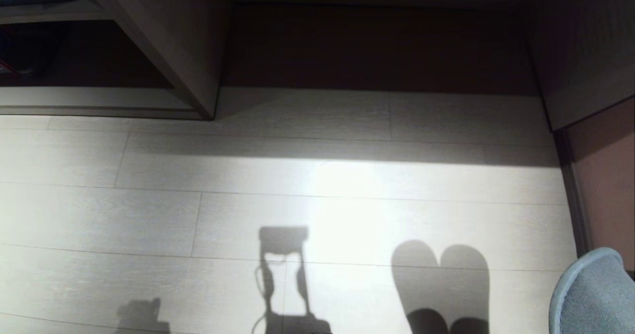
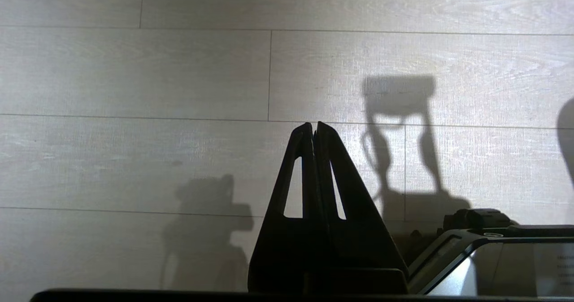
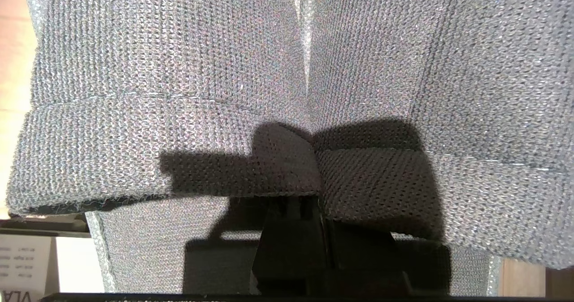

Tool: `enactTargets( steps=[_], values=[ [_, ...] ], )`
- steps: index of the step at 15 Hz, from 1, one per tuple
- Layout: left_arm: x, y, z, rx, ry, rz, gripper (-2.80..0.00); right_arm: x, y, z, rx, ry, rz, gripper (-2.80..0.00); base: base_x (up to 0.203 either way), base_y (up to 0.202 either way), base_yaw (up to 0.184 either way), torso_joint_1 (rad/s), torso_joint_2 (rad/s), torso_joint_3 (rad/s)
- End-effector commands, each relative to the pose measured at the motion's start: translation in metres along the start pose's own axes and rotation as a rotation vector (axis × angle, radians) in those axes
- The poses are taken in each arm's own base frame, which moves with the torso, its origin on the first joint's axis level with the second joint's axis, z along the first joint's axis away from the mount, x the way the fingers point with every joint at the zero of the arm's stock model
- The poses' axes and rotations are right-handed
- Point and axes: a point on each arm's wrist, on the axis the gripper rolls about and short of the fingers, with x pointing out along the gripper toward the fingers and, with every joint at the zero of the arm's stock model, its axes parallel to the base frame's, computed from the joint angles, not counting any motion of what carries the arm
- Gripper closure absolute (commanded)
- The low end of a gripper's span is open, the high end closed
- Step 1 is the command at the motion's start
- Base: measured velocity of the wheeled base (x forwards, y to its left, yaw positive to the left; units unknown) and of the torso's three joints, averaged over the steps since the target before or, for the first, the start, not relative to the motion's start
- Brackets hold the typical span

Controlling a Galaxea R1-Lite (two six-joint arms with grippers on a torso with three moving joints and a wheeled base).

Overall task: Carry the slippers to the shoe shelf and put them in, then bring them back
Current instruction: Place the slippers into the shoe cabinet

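The slippers (image 3: 179,68), two grey-blue knitted ones side by side, fill the right wrist view. My right gripper (image 3: 317,190) is shut on their adjoining collar edges, and the fabric covers its fingertips. One rounded slipper toe (image 1: 593,294) shows at the bottom right of the head view, and the pair's shadow lies on the floor beside it. The shoe shelf (image 1: 89,98), a low dark compartment with a pale base board, sits at the far left. My left gripper (image 2: 314,124) hangs shut and empty over the floor.
Pale wood-plank floor (image 1: 297,200) stretches ahead. A slanted wood-grain upright panel (image 1: 173,51) separates the shelf from a wider dark recess (image 1: 377,46). Another panel (image 1: 585,51) and a reddish wall (image 1: 605,175) close the right side. Part of my base (image 2: 493,257) shows near the left gripper.
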Motion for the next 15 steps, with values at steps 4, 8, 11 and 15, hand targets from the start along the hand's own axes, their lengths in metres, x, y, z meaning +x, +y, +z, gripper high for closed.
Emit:
enactTargets(
  steps=[4,8,11,15],
  values=[
    [0.0000,0.0000,0.0005,0.001,-0.001,0.000,0.00,0.0003,0.0000,-0.0003,0.000,0.003,0.000,0.00,0.000,0.000,0.000,0.003,0.00,0.205],
    [0.0001,0.0000,0.0001,-0.006,0.001,0.001,0.00,0.0002,0.0000,-0.0003,0.000,0.003,0.000,0.00,0.000,0.000,0.000,0.004,0.00,0.200],
    [0.0001,0.0000,0.0001,-0.006,0.001,0.001,0.00,0.0003,0.0000,-0.0003,-0.002,0.004,0.000,0.00,0.000,0.000,0.000,0.004,0.00,0.200],
    [0.0000,0.0000,0.0001,0.005,0.005,0.003,0.00,0.0002,0.0000,-0.0003,0.000,0.003,0.000,0.00,0.000,0.000,0.000,0.003,0.00,0.203]
  ],
)
